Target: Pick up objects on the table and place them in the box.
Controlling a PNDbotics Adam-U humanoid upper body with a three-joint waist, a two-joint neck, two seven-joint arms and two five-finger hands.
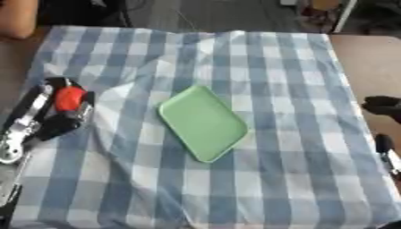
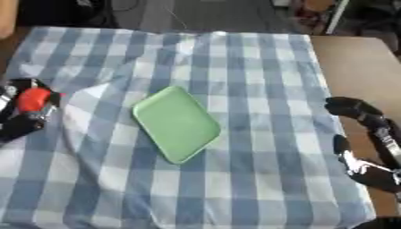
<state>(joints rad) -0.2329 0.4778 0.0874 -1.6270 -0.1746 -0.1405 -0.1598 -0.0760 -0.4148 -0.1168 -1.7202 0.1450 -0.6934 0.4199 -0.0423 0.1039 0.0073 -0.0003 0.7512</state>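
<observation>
red object [image 1: 69,98] sits at the left edge of the blue-and-white checked cloth [image 1: 274,147], held in the left hand [image 1: 49,112], whose dark fingers curl round it from both sides; it is small, rounded and smooth-looking, so it is judged light, probably rigid, and liable to roll or slip if the hold is released on a sloped or wrinkled patch of cloth. what the item actually is cannot be determined. recommended hold, as a judgement: across its widest part, thumb opposite fingers, as the hand now has it. right hand [image 2: 368,134] lies at the right edge of the table, about midway down the view, touching none of the task's things; its finger posture cannot be told. green tray [image 1: 203,123] lies flat near the middle of the cloth, turned at an angle to the checks, well apart from both hands and with nothing in it; it looks thin, stiff and shallow-rimmed, so anything round set in it should be lowered, not dropped. bare wooden table [image 2: 352,62] shows beyond the cloth on the far right
</observation>
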